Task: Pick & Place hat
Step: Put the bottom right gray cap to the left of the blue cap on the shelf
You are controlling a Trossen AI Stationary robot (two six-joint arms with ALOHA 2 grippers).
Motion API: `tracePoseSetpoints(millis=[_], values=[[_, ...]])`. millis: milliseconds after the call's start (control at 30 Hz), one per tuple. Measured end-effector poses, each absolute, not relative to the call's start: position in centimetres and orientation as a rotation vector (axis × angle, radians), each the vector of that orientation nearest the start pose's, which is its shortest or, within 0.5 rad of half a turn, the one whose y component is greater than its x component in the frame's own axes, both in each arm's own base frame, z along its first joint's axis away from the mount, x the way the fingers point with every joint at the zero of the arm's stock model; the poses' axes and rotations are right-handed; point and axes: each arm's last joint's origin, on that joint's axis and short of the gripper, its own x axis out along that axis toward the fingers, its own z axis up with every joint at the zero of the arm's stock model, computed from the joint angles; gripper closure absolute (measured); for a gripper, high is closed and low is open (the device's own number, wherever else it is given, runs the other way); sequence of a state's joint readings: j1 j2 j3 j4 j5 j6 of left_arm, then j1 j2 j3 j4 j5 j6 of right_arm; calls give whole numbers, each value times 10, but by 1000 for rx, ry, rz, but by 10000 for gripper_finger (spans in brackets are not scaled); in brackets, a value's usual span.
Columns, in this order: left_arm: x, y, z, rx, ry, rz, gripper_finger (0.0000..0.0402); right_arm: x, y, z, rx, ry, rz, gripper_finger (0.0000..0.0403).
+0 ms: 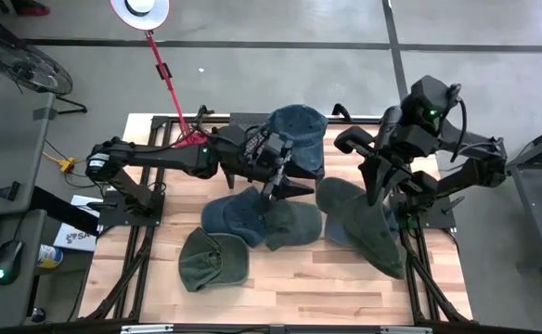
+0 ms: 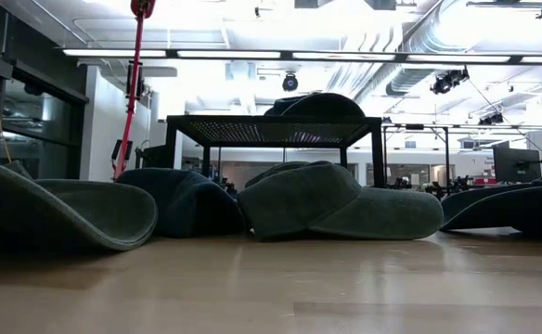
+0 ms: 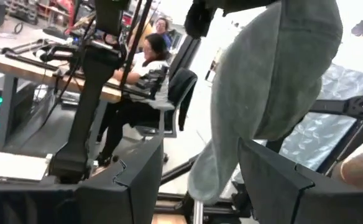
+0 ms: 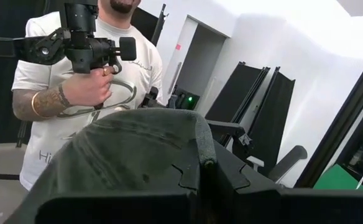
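Note:
A grey-green hat [image 1: 371,227] hangs from my right gripper [image 1: 375,178], which is shut on it at the table's right side; the same hat [image 3: 275,81] fills the left wrist view. My left gripper [image 1: 285,190] stands open over the table's middle, above the lying hats, with nothing between its fingers [image 3: 132,183]. A blue hat [image 1: 234,215], a green hat [image 1: 294,224], an olive hat [image 1: 213,260] and a second blue hat [image 1: 338,197] lie on the wood. Another blue hat [image 1: 299,134] sits on a black stand [image 2: 276,130] at the far side. My right gripper pinches the hat's upper edge [image 3: 214,18] between its shut fingers, which point roughly level. The fingers lie over the cloth and show the place of contact. The hat hangs slack below the gripper, lifted off the table.
A red pole [image 1: 169,79] slants in from the far left. A person [image 4: 76,93] with a hand-held gripper stands beyond the table, and people sit at a desk [image 3: 138,74]. Bare wood [image 1: 345,288] shows along the near edge.

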State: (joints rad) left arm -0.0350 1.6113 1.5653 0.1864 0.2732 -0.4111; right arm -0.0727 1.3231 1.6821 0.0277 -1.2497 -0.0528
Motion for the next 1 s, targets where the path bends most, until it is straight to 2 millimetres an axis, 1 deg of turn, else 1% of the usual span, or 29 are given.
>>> tracePoseSetpoints(millis=[333,433,500,567,633,700,800,833,867,933,1000], values=[[375,-32,428,-400,-80,-384,198,240,4,529,-304,-351,1125,400],[375,-33,427,-395,-84,-366,199,239,2,530,-305,-353,1119,400],[375,-33,427,-392,-86,-362,207,239,2,530,-302,-351,1120,400],[375,-33,428,-391,-89,-363,226,239,2,530,-297,-347,1120,400],[375,-33,428,-384,-89,-363,256,239,2,530,-296,-347,1119,400],[375,-33,428,-376,-89,-364,296,240,2,530,-294,-347,1112,400],[375,-34,428,-338,-89,-396,368,240,2,530,-284,-340,1114,400],[374,-35,428,-319,-91,-406,384,240,2,530,-283,-340,1112,400],[374,-35,428,-316,-92,-408,388,240,2,530,-282,-341,1106,400],[374,-36,428,-315,-98,-411,384,240,2,530,-275,-341,1085,400],[374,-35,429,-308,-106,-424,389,240,2,531,-269,-345,1055,392]])
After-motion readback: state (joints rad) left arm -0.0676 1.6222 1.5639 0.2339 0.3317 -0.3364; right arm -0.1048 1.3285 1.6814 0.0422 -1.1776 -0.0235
